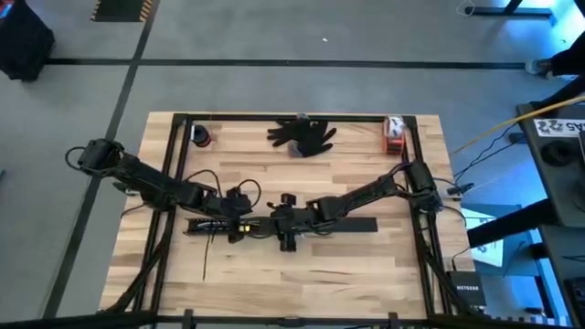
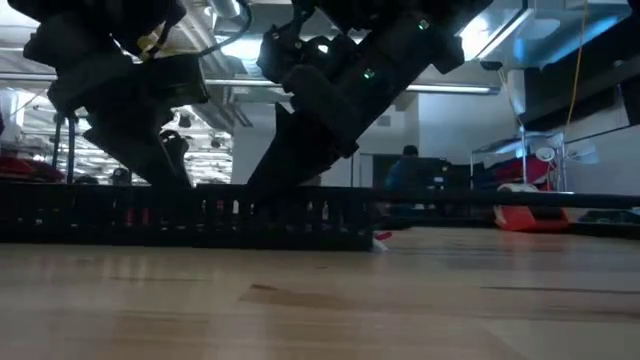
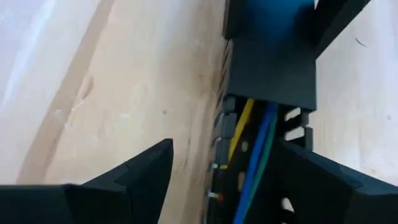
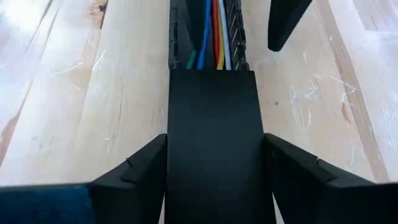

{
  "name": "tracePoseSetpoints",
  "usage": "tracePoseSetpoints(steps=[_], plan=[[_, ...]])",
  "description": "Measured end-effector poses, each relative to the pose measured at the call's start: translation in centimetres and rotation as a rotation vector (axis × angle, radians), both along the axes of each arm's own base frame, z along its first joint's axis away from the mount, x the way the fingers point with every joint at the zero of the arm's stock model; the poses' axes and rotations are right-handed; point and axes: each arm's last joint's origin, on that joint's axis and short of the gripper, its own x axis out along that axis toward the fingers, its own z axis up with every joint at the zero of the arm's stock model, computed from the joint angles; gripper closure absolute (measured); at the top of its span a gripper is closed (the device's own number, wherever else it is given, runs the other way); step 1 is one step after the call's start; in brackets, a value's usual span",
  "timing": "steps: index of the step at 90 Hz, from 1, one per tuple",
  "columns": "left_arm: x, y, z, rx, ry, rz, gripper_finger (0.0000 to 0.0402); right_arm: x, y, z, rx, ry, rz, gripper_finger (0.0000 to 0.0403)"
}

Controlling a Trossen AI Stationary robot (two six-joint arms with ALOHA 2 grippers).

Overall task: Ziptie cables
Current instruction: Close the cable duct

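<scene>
A long black slotted bar [image 1: 352, 225] lies across the table's middle. The cables [image 3: 249, 143], yellow, blue and green here, run inside it. In the right wrist view the cables [image 4: 211, 37] come out from under the bar's flat black cover [image 4: 211, 124]. My left gripper [image 1: 239, 224] is over the bar's left part. It stands open [image 3: 224, 146], one finger on the bare wood beside the bar and the other over the bar's far wall. My right gripper [image 1: 291, 228] is at the bar's middle, its fingers [image 4: 215, 138] on either side of the cover. My right gripper has the covered stretch of the black bar between its two fingers, which lie against the cover's two long edges [image 4: 169, 140]. The fingers [image 4: 134, 171] come from above, slanting down, and straddle the bar. The bar lies flat on the table.
A black glove [image 1: 302, 135] lies at the far middle. A red and white object [image 1: 393, 132] is at the far right and a small dark round thing [image 1: 201, 137] at the far left. A black frame [image 1: 274, 117] borders the table [image 1: 302, 274], whose near half is bare wood.
</scene>
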Motion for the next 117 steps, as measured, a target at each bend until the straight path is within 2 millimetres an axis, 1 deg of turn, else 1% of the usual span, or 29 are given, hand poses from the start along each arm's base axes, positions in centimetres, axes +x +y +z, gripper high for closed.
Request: tracePoseSetpoints(steps=[27, 48, 72, 79, 89, 95, 105, 117], plan=[[0.1, 0.0, 0.1, 0.073, -0.002, -0.082, 0.0133, 0.0, 0.0, 0.0, 0.000, -0.003, -0.022, 0.0178], [0.3, 0.9, 0.1, 0.152, -0.002, -0.133, 0.0133, 0.0, 0.0, 0.1, 0.006, -0.005, -0.034, 0.0178], [0.4, 1.0, 0.2, 0.105, 0.002, -0.099, 0.0133, 0.0, 0.0, 0.1, 0.005, -0.005, -0.032, 0.0178], [0.6, 0.8, 1.1, 0.059, -0.031, -0.094, 0.0133, 0.0, 0.0, 0.1, 0.003, -0.005, -0.030, 0.0178], [0.7, 0.6, 3.4, 0.008, -0.114, -0.071, 0.0133, 0.0, 0.0, 0.1, -0.007, -0.004, -0.017, 0.0178], [0.4, 0.6, 4.4, -0.001, -0.127, -0.067, 0.0133, 0.0, 0.0, 0.1, -0.011, -0.004, -0.011, 0.0178], [-0.3, 0.8, 4.8, -0.012, -0.110, -0.050, 0.0133, 0.0, 0.0, 0.0, -0.019, -0.003, -0.002, 0.0178], [-0.8, 0.9, 4.2, -0.054, -0.025, -0.024, 0.0133, 0.1, 0.0, -0.3, -0.037, -0.001, 0.017, 0.0178]])
